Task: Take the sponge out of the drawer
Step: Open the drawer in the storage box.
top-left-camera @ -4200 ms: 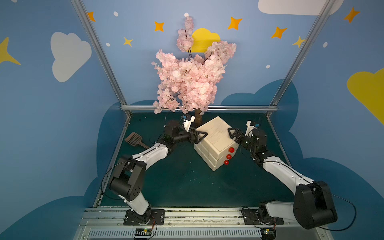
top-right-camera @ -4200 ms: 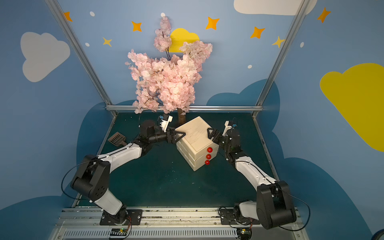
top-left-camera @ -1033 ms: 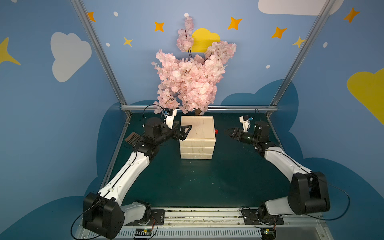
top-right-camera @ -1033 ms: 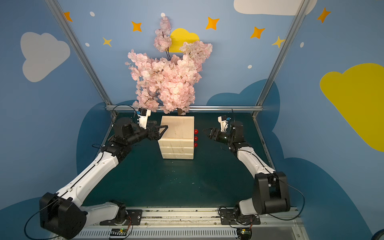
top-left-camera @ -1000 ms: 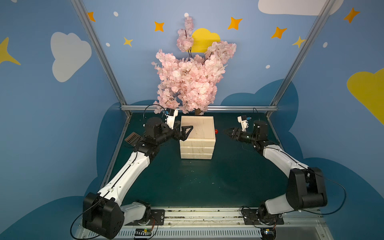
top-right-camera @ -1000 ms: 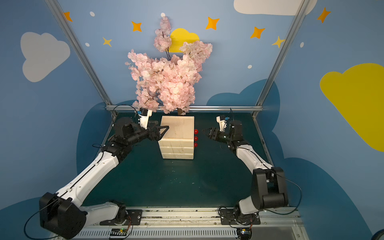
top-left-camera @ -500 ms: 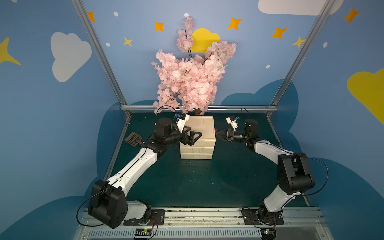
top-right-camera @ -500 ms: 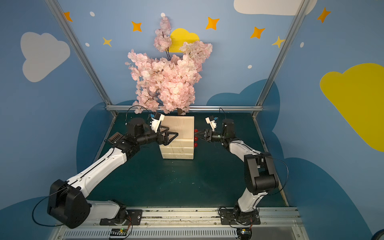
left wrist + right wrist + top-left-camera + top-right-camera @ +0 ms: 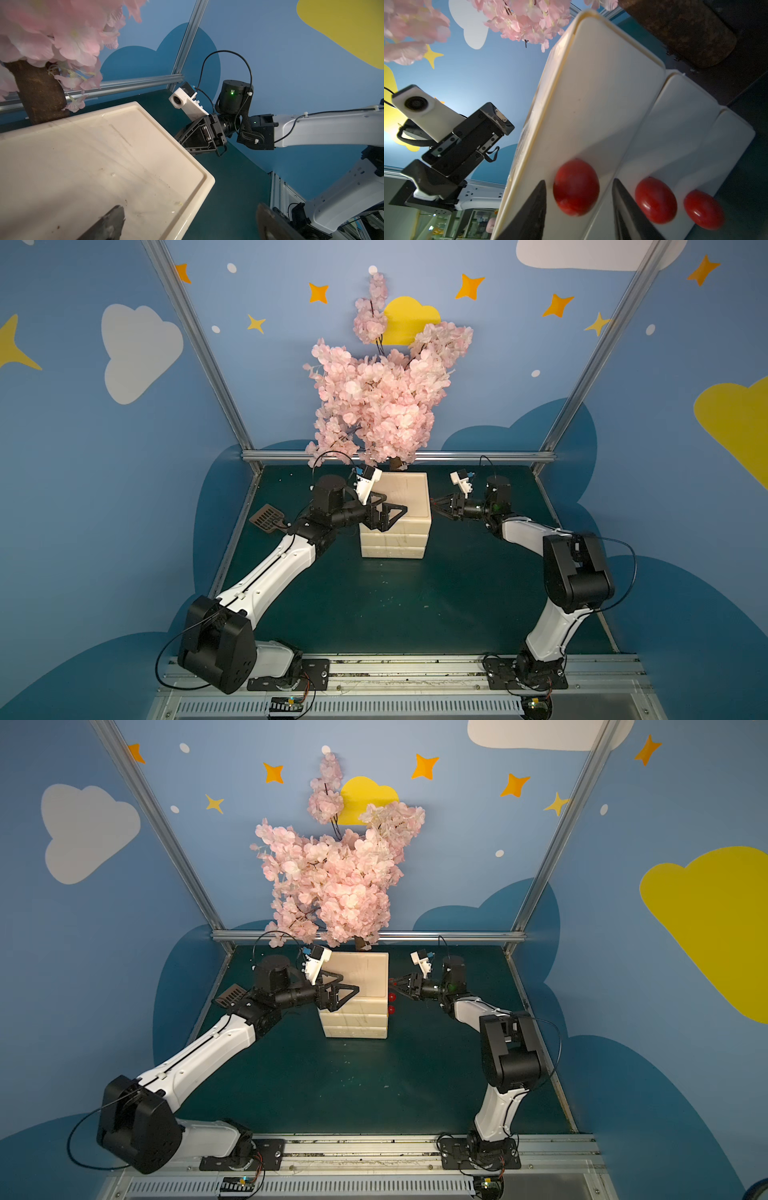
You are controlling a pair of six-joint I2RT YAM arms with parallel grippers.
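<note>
The cream drawer unit [image 9: 409, 497] [image 9: 368, 973] stands at the back of the green mat, all three drawers shut, red knobs facing right. The sponge is out of view. In the right wrist view my right gripper [image 9: 579, 181] [image 9: 434, 507] is open, its fingers on either side of the top red knob [image 9: 576, 187] with a gap on each side. The middle knob [image 9: 655, 199] and bottom knob [image 9: 704, 209] are free. My left gripper [image 9: 395, 516] [image 9: 190, 206] is wide open over the unit's top, at its near left corner, holding nothing.
A pink blossom tree [image 9: 382, 406] stands right behind the unit, its trunk [image 9: 39, 95] close to the back edge. A brown slotted scoop [image 9: 268, 518] lies on the mat at the left wall. Metal frame rails [image 9: 399, 456] border the mat.
My right gripper has moved left up to the knobs and its jaws have narrowed around the top one. My left gripper has slid right, over the unit's top.
</note>
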